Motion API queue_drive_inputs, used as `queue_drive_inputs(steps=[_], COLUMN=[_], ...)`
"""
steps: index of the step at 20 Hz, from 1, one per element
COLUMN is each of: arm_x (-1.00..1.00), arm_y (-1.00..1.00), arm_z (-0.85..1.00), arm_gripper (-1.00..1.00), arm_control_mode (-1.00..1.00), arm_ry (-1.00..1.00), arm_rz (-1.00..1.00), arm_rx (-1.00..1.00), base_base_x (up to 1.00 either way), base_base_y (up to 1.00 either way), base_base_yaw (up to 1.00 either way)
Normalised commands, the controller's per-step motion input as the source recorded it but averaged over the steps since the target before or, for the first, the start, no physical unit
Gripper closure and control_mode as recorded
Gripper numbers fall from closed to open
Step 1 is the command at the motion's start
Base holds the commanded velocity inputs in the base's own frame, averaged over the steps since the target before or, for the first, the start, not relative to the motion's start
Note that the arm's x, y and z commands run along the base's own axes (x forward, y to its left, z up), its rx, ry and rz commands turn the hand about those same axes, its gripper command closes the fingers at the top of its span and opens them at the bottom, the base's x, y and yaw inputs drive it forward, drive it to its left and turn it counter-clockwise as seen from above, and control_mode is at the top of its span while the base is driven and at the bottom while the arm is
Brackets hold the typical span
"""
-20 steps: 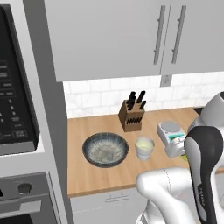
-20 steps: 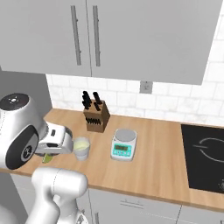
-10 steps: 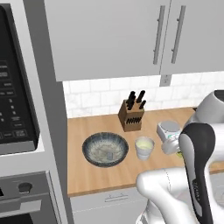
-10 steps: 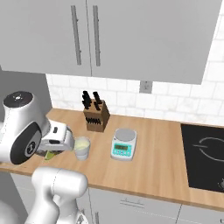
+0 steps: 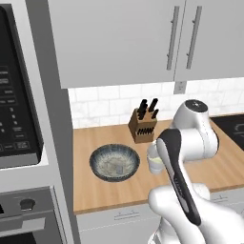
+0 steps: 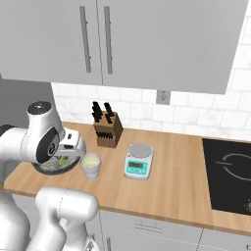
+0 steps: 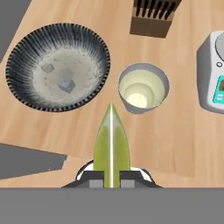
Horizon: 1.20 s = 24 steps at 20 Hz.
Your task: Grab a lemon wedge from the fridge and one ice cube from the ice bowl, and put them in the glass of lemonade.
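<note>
— Two ice cubes [image 7: 66, 83] lie in the ice bowl [image 7: 26, 41] on the wooden counter [image 6: 186, 171], both pale and small against its grey inside.

— And the claw?

— The gripper [image 7: 112, 175] is pinched tight on the lemon wedge [image 7: 112, 144], a yellow-green sliver sticking out from between the fingers. It hangs over the counter, near the glass of lemonade [image 7: 142, 89], with the wedge's tip pointing at the gap between glass and bowl.

— Where does the glass stand?

— Just right of the bowl, apart from it. Behind both, by the tiled wall, is a knife block [image 6: 108, 130]; a small kitchen scale [image 6: 138, 162] sits to the right of the glass.
</note>
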Motion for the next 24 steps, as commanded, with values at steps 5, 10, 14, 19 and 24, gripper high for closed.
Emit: queue_drive_inputs(steps=[5, 10, 14, 19, 24], arm_x=[0.88, 0.37, 0.10, 0.05, 0.10], arm_y=[-0.17, -0.04, 0.00, 0.00, 0.00], arm_z=[-0.46, -0.32, -0.26, -0.28, -0.14], arm_gripper=[1.00, 1.00, 1.00, 1.00, 1.00], arm_control_mode=[-1.00, -1.00, -1.00, -1.00, -1.00], arm_ry=[0.08, 0.01, 0.00, 0.00, 0.00], arm_rz=[0.00, 0.00, 0.00, 0.00, 0.00], arm_rx=[-0.02, -0.02, -0.03, -0.02, -0.01], base_base_x=[0.00, 0.00, 0.00, 0.00, 0.00], base_base_y=[0.00, 0.00, 0.00, 0.00, 0.00], base_base_yaw=[0.00, 0.00, 0.00, 0.00, 0.00])
